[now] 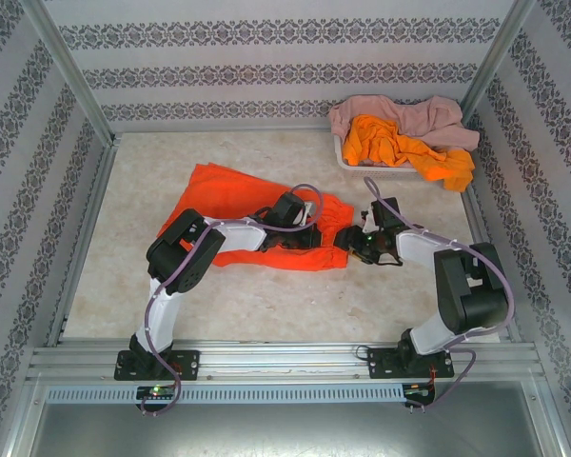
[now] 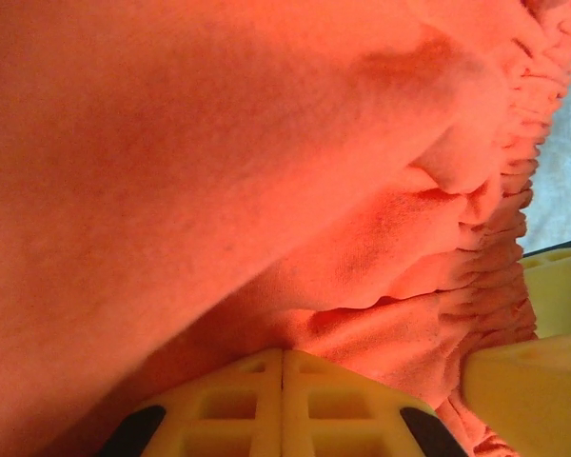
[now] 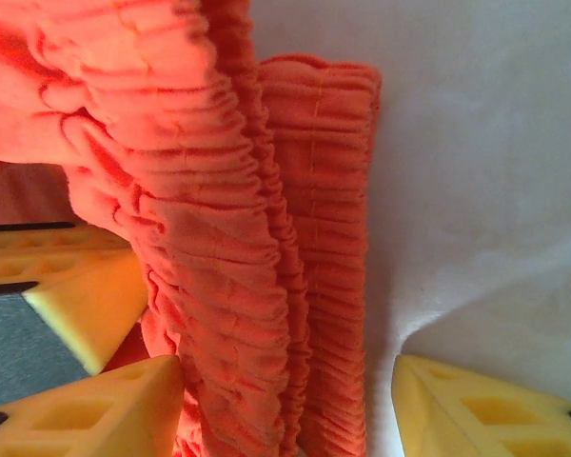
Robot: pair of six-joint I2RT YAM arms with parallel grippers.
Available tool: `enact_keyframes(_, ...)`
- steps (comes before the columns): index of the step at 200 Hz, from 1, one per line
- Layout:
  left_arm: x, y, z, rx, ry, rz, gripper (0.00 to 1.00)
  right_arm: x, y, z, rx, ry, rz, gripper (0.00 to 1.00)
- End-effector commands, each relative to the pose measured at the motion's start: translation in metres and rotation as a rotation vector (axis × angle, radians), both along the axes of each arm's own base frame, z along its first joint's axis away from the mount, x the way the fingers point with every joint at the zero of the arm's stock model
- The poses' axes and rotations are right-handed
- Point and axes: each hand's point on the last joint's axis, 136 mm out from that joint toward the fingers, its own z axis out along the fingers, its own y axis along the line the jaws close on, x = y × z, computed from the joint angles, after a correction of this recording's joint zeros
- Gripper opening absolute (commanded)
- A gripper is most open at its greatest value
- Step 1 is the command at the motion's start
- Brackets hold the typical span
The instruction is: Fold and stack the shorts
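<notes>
One pair of orange shorts lies spread on the table, its gathered waist pointing right. My left gripper rests on the waist end; in its wrist view the jaws are pressed together with a pucker of orange cloth running into their tips. My right gripper stands open astride the waistband. One of its fingers touches the cloth and the other is apart from it over bare table. Pink shorts and a second orange pair are heaped in the basket.
The white basket sits at the back right corner, cloth spilling over its right edge. Patterned walls and metal rails enclose the pale tabletop. The two grippers sit very close together, each seen in the other's wrist view.
</notes>
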Motion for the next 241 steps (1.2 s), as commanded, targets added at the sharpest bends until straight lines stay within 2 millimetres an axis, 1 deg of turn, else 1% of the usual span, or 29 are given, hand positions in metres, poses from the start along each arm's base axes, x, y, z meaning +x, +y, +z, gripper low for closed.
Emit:
enact_keyframes(1,-0.004,0.01,-0.015,0.041,0.022,0.028,0.06,0.016,0.002,0.004,-0.017,-0.039,-0.022,0.57)
enact_keyframes(34,-0.004,0.009,-0.016,0.025,0.024,0.028,0.06,0.02,0.011,0.0,-0.014,-0.034,-0.013,0.48)
enact_keyframes(68,-0.005,0.009,-0.013,0.017,0.019,0.028,0.05,0.022,0.015,-0.012,-0.04,-0.008,0.004,0.37)
enact_keyframes(73,-0.005,0.009,-0.011,0.014,0.016,0.028,0.06,0.022,0.016,-0.014,-0.043,-0.004,0.006,0.33)
enact_keyframes(75,-0.004,0.009,-0.01,0.013,0.013,0.029,0.06,0.022,0.016,-0.015,-0.046,-0.002,0.009,0.29)
enact_keyframes(76,-0.004,0.009,-0.009,0.012,0.011,0.03,0.05,0.022,0.016,-0.015,-0.046,-0.002,0.009,0.29)
enact_keyframes(82,-0.003,0.009,-0.005,0.005,0.001,0.031,0.06,0.022,0.016,-0.016,-0.054,0.003,0.012,0.21)
enact_keyframes(85,-0.003,0.01,-0.003,0.002,-0.006,0.032,0.06,0.022,0.016,-0.016,-0.058,0.005,0.013,0.19)
enact_keyframes(100,0.002,0.014,0.018,-0.019,-0.05,0.046,0.08,0.024,0.013,-0.016,-0.084,0.01,0.019,0.05)
enact_keyframes(107,0.005,0.019,0.029,-0.032,-0.072,0.058,0.11,0.023,0.012,-0.015,-0.095,0.012,0.021,0.0)
enact_keyframes(113,0.007,0.024,0.04,-0.046,-0.096,0.07,0.13,0.024,0.01,-0.014,-0.106,0.009,0.022,0.0)
enact_keyframes(129,0.013,0.043,0.072,-0.083,-0.155,0.111,0.21,0.024,0.006,-0.008,-0.138,-0.002,0.031,0.0)
enact_keyframes(142,0.016,0.064,0.097,-0.098,-0.202,0.148,0.28,0.023,0.001,-0.001,-0.167,-0.008,0.043,0.0)
enact_keyframes(158,0.015,0.093,0.12,-0.096,-0.25,0.194,0.41,0.021,-0.004,0.013,-0.206,-0.027,0.064,0.0)
enact_keyframes(171,0.013,0.118,0.131,-0.088,-0.276,0.232,0.51,0.019,-0.009,0.029,-0.242,-0.052,0.082,0.0)
enact_keyframes(182,0.01,0.14,0.135,-0.071,-0.285,0.265,0.59,0.017,-0.015,0.043,-0.277,-0.075,0.097,0.0)
enact_keyframes(191,0.007,0.157,0.135,-0.056,-0.289,0.292,0.61,0.015,-0.02,0.055,-0.316,-0.093,0.112,0.0)
enact_keyframes(208,0.002,0.187,0.13,-0.025,-0.289,0.343,0.66,0.008,-0.032,0.078,-0.398,-0.115,0.153,0.0)
enact_keyframes(228,-0.007,0.21,0.121,-0.008,-0.279,0.386,0.68,0.001,-0.048,0.103,-0.509,-0.129,0.209,0.0)
enact_keyframes(241,-0.011,0.218,0.116,-0.005,-0.273,0.402,0.68,-0.003,-0.06,0.119,-0.586,-0.138,0.242,0.0)
